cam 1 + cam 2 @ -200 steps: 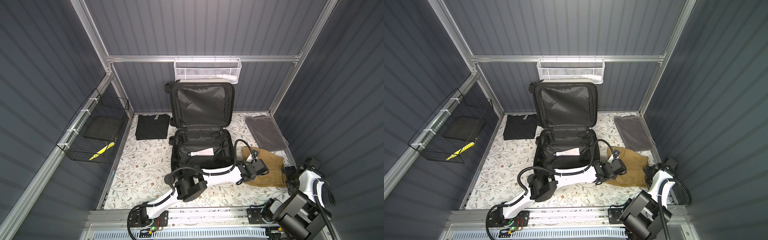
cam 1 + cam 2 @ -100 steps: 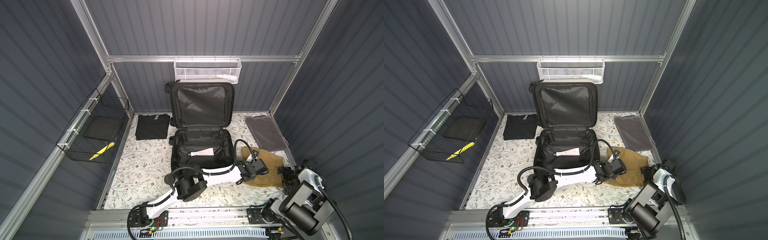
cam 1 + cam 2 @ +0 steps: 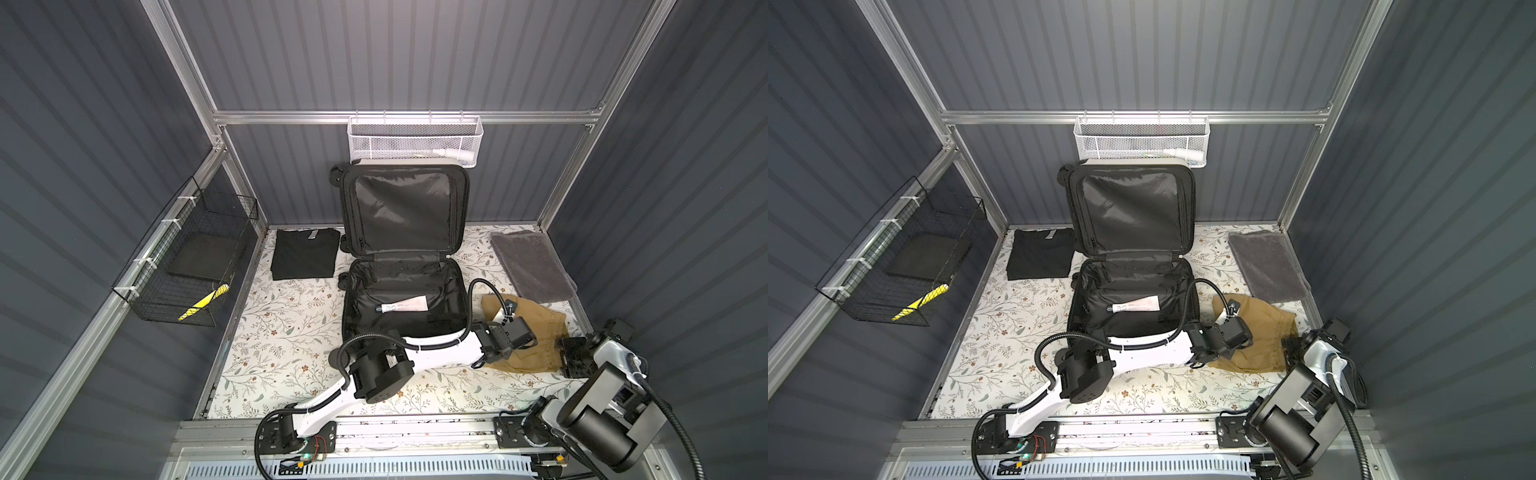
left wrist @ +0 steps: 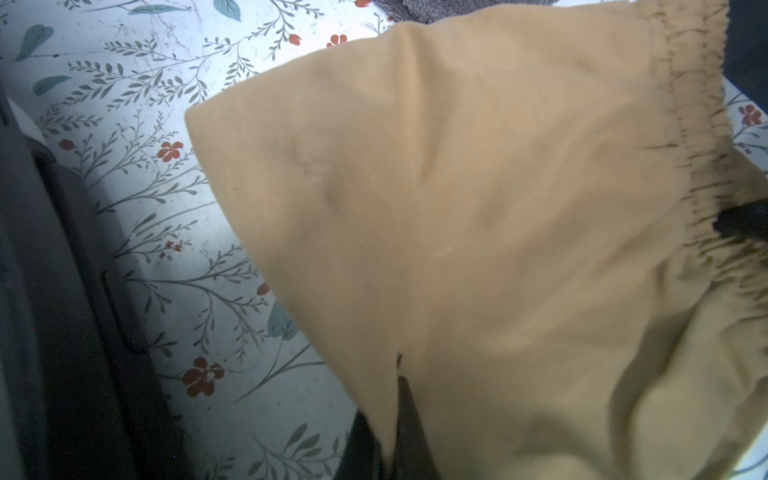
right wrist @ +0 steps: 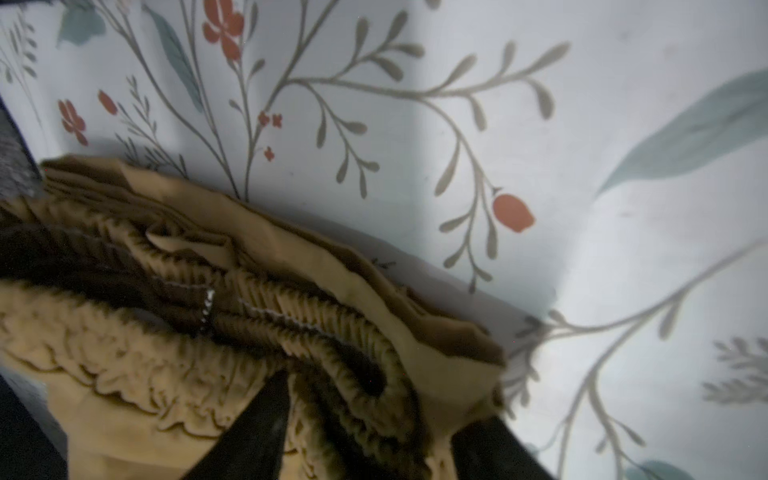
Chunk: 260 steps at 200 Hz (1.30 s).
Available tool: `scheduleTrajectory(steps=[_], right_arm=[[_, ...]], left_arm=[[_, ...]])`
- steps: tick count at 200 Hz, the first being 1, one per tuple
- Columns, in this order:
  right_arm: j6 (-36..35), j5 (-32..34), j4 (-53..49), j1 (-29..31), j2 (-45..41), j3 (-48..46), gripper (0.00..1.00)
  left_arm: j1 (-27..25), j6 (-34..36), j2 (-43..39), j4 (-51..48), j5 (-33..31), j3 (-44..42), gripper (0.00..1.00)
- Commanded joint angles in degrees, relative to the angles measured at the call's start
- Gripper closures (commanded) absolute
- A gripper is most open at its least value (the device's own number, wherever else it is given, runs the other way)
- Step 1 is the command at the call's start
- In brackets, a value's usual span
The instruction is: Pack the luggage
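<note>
Luggage lies open in the middle of the floral table, tan shorts just beside it.
My left gripper is pinched tight on the shorts; my right gripper straddles their elastic waistband, and I cannot tell whether it grips.

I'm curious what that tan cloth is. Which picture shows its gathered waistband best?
The right wrist view: the waistband lies close up, gathers plain. The left wrist view catches it edging the tan cloth; both top views show the cloth spread mostly flat.

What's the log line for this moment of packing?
suitcase: open, tube inside | shorts: beside it | left hand: shut on shorts | right hand: astride waistband, grip unclear
</note>
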Motion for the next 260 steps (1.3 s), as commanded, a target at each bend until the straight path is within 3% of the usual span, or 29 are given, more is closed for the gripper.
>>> scheduleTrajectory(steps=[1,15,28,76,114,178,222,260], right_arm=[[-0.13,-0.52,-1.23,0.02,-0.68,-1.85,0.64],[-0.11,-0.73,-1.75,0.01,-1.71,-1.65,0.86],[-0.14,-1.28,-2.18,0.03,-2.91,-1.49,1.0],[1.55,-6.3,-3.35,-0.08,-10.48,-1.29,1.0],[4.39,-11.88,-4.65,-0.06,-16.89,-0.17,1.0],[9.8,-20.26,-3.73,1.53,-22.14,4.0,1.0],[16.1,-22.14,0.58,9.2,-23.55,8.66,1.0],[20.68,-18.2,3.28,21.82,-22.43,13.99,1.0]], left_arm=[[0.85,0.89,-2.29,0.04,0.62,0.04,1.0],[0.81,1.07,-2.4,0.3,1.03,0.2,1.0],[0.8,1.29,-2.52,0.85,1.69,0.49,1.0],[0.8,5.17,-1.81,-0.04,7.04,6.94,1.0],[1.05,8.08,-3.0,-1.11,7.81,10.76,1.0],[4.19,11.26,-9.29,-1.63,7.41,9.51,1.0],[6.96,12.81,-15.58,-1.55,5.38,4.86,1.0],[10.65,13.07,-24.11,-0.29,3.65,-3.87,1.0]])
